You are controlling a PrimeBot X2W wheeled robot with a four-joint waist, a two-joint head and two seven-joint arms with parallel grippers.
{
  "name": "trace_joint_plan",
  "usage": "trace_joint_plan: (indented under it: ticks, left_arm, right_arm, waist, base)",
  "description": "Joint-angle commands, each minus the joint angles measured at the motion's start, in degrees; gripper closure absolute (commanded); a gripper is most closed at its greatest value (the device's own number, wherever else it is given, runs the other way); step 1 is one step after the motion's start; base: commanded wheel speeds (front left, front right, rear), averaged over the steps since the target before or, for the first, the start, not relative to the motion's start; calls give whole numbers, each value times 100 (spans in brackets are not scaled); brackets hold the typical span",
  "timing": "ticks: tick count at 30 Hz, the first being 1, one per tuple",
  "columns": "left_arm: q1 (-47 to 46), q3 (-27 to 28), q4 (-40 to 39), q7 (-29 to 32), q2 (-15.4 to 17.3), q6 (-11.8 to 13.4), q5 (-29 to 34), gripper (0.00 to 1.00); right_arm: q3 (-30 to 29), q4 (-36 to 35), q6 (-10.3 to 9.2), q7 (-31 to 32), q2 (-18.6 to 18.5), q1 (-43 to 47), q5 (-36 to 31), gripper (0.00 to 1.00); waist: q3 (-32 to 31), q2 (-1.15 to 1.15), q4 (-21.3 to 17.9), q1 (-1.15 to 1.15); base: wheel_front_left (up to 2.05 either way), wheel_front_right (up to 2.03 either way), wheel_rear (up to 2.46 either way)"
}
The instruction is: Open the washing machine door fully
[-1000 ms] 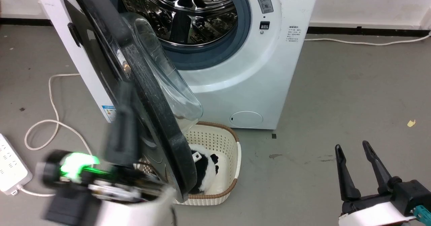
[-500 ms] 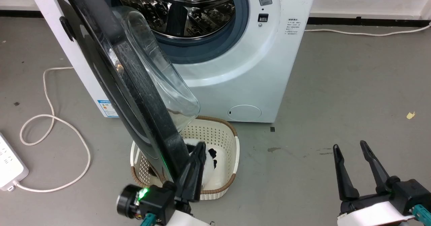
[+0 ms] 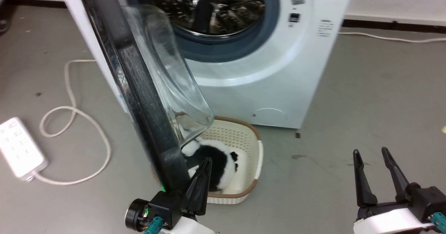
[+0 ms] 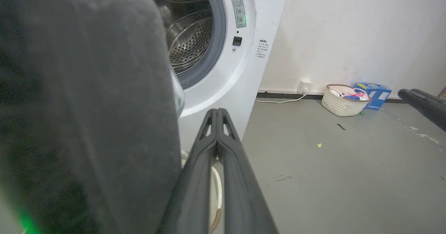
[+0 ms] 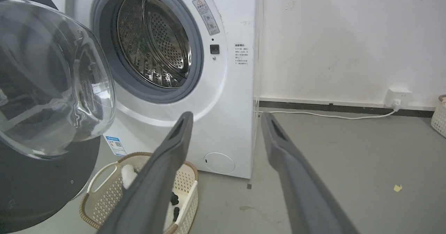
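Observation:
The washing machine door (image 3: 139,87), a black rim with a bulging glass bowl (image 3: 170,73), stands swung out from the left side of the white washing machine (image 3: 264,70), edge-on in the head view. My left gripper (image 3: 208,161) is shut on nothing, low beside the inner side of the door's bottom rim; whether it touches I cannot tell. In the left wrist view the dark rim (image 4: 87,105) looms just left of the shut left gripper (image 4: 216,112). My right gripper (image 3: 370,152) is open at the lower right, well clear of the door. The right wrist view has the glass bowl (image 5: 52,80) left of the open right gripper (image 5: 226,117).
The steel drum (image 3: 216,7) is exposed. A cream basket (image 3: 254,146) holding a black-and-white soft toy (image 3: 216,160) sits on the floor under the door. A power strip (image 3: 21,146) and white cable (image 3: 80,122) lie left. Another basket (image 4: 343,99) and blue box (image 4: 373,91) stand by the wall.
My left gripper came from the door's outer left side round to the inner side of its bottom rim. The head camera has shifted. The right gripper has stayed open and still.

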Motion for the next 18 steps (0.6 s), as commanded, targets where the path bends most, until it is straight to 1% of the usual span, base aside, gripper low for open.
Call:
trace_joint_plan:
  ticks: [1, 6, 11, 15, 18]
  left_arm:
    - [-14, 113, 57, -46, 46, 85, -50, 100]
    - [79, 185, 107, -65, 46, 124, -107, 100]
    - [110, 417, 41, -70, 52, 179, -186, 100]
    - [96, 792, -54, -71, 85, 258, -286, 100]
    - [52, 1138, -74, -71, 157, 297, -392, 100]
  right_arm:
    - [-11, 16, 5, -26, 24, -34, 39, 0]
    - [-1, 23, 5, -26, 24, 5, 9, 0]
    - [9, 21, 5, -26, 24, 20, -45, 0]
    - [80, 24, 5, -26, 24, -15, -132, 0]
    - [155, 35, 5, -26, 24, -55, -201, 0]
  waist:
    - [-25, 0, 239, 0]
    - [-55, 0, 774, 0]
    - [-34, 0, 1359, 0]
    - [74, 0, 1711, 0]
    - [198, 0, 1881, 0]
  base:
    - [0, 0, 0]
    - [0, 0, 0]
    - [0, 0, 0]
    - [0, 0, 0]
    - [0, 0, 0]
